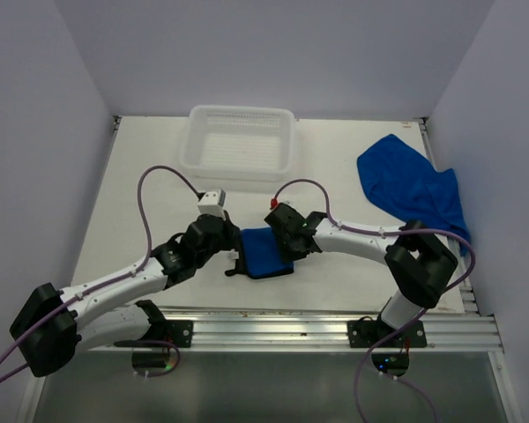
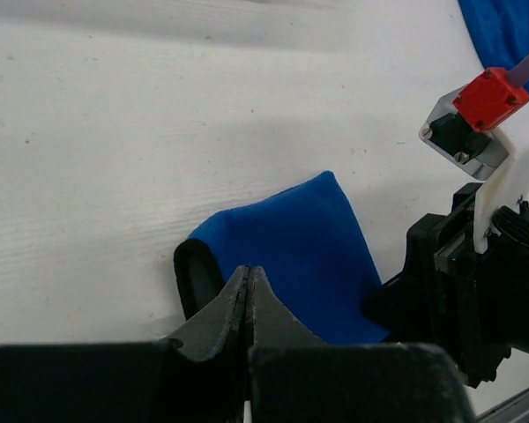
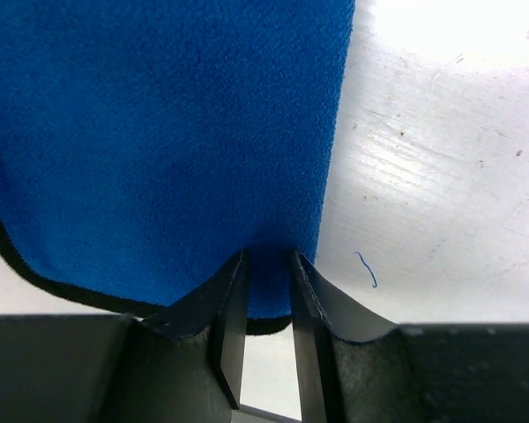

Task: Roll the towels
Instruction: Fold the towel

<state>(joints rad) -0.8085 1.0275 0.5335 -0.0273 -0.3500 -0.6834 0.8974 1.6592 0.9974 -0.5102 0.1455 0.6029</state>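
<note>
- Near towel (image 1: 266,252): a compact blue bundle at table (image 1: 159,176) centre-front, between the two grippers. It's several layers thick w/ a dark trim showing along one edge.
- Far towel (image 1: 410,187): a loose, crumpled heap at the far right of the table, well apart from both arms and untouched.
- Right gripper (image 3: 269,291): jaws slightly apart and opening over the near towel's edge, w/ nothing pinched between them. The wrist view shows the cloth running straight into the gap.
- Left gripper (image 2: 249,286): jaws fully together, tips raised near the bundle's opposite edge. No cloth shows between them, so prob. hovering rather than gripping (can't rule out a thin layer caught in the jaws).
- Basket (image 1: 240,141): white, sits at the far edge w/ nothing visible in it.
- Step in hand, as I judge it: finishing the roll on towel no. 1, w/ the right side open at the end and the left raised near the other side.
- Progress: approx. half at best, since the second towel isn't started.
- Next move needs:
  - keeping the end tucked so the layers don't spring open;
  - moving off gently, w/o dragging the bundle;
  - then a long reach to the far towel, which needs flattening before any rolling.
</note>
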